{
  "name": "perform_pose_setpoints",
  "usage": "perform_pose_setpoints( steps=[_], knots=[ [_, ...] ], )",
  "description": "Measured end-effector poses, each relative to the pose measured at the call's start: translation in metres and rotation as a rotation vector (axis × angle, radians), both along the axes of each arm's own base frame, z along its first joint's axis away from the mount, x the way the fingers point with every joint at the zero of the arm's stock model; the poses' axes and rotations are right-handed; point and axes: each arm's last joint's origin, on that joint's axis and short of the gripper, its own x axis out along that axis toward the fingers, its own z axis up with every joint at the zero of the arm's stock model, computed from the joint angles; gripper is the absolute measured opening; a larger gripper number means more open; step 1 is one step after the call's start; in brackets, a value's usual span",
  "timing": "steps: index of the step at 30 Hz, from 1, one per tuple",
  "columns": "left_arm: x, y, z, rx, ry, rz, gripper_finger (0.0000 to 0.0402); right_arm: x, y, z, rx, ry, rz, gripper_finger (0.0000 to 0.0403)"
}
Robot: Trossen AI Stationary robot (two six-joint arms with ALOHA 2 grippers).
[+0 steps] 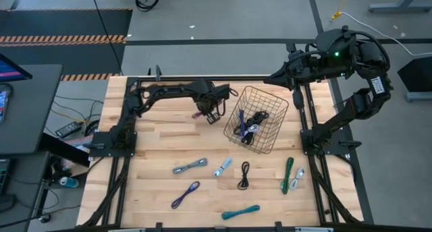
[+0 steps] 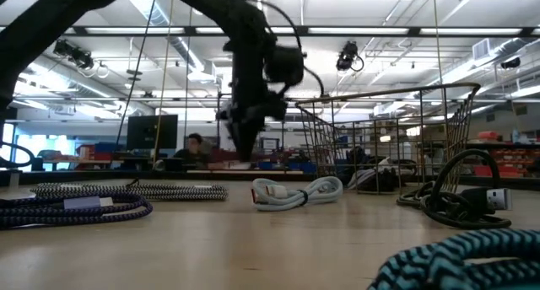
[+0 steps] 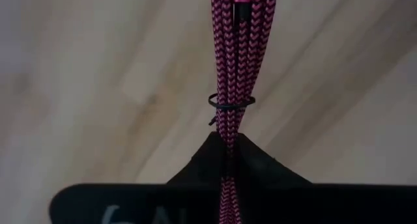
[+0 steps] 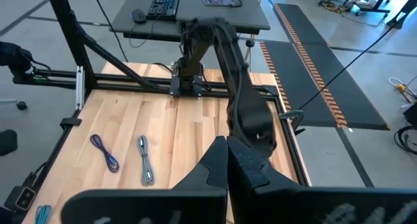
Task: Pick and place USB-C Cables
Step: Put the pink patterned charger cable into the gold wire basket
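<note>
My left gripper (image 1: pixel 200 112) hangs over the far middle of the table, left of the wire mesh basket (image 1: pixel 268 143), shut on a maroon-pink braided USB-C cable (image 3: pixel 238 48). The cable is a bundle bound by a thin black tie (image 3: pixel 231 103). In the low view the gripper (image 2: pixel 241 151) shows dark, above the tabletop. More cables lie flat on the wood nearer the front: grey-silver (image 1: pixel 189 166), pale blue (image 1: pixel 223 167), black (image 1: pixel 244 175), green (image 1: pixel 289 175), purple (image 1: pixel 185 193) and teal (image 1: pixel 241 212). My right gripper (image 4: pixel 227 160) is shut, raised at the far right corner. My left gripper pinches the maroon-pink bundle (image 3: pixel 229 129) between its two fingers, just beside the black tie, several strands together. The fingers come from above and point down. The bundle lies crosswise between them, roughly level over the table; its ends run out of the wrist picture.
The basket holds several cables, black (image 1: pixel 255 119) and pale (image 1: pixel 251 129). A white cable (image 1: pixel 299 175) lies beside the green one. Bare wood lies between the basket and the left frame. Beyond the table a person (image 2: pixel 196 145) sits at a desk.
</note>
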Motion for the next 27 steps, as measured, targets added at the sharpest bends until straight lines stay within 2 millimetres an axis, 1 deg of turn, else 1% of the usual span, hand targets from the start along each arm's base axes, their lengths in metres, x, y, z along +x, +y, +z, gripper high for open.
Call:
perform_pose_setpoints(
  steps=[3, 7, 10, 16, 18, 21, 24, 27],
  knots=[
    [-0.004, -0.001, 0.025, 0.031, -0.048, 0.012, 0.0019, 0.0, 0.0, 0.0, 0.0, 0.0, 0.0, 0.0001],
    [-0.006, -0.008, 0.068, 0.072, -0.188, 0.027, 0.0019, 0.0, 0.0, 0.0, -0.001, 0.0, 0.0, 0.0001],
    [-0.002, -0.021, 0.094, 0.103, -0.298, -0.005, 0.0019, 0.0, 0.0, 0.0, -0.001, -0.001, 0.0, 0.0001],
    [0.017, -0.058, 0.143, 0.153, -0.513, -0.154, 0.0019, 0.0, 0.0, 0.0, -0.003, -0.002, -0.002, 0.0001],
    [0.023, -0.071, 0.154, 0.172, -0.582, -0.209, 0.0019, 0.0, 0.0, 0.0, -0.008, -0.004, -0.012, 0.0001],
    [0.032, -0.088, 0.165, 0.18, -0.688, -0.28, 0.0019, 0.0, -0.001, 0.0, -0.014, -0.005, -0.026, 0.0001],
    [0.038, -0.099, 0.17, 0.135, -0.766, -0.331, 0.0019, 0.001, -0.001, 0.001, -0.013, -0.011, -0.027, 0.0001],
    [0.045, -0.103, 0.165, 0.119, -0.79, -0.339, 0.0019, 0.001, -0.001, 0.002, 0.001, -0.024, -0.033, 0.0001]
  ],
)
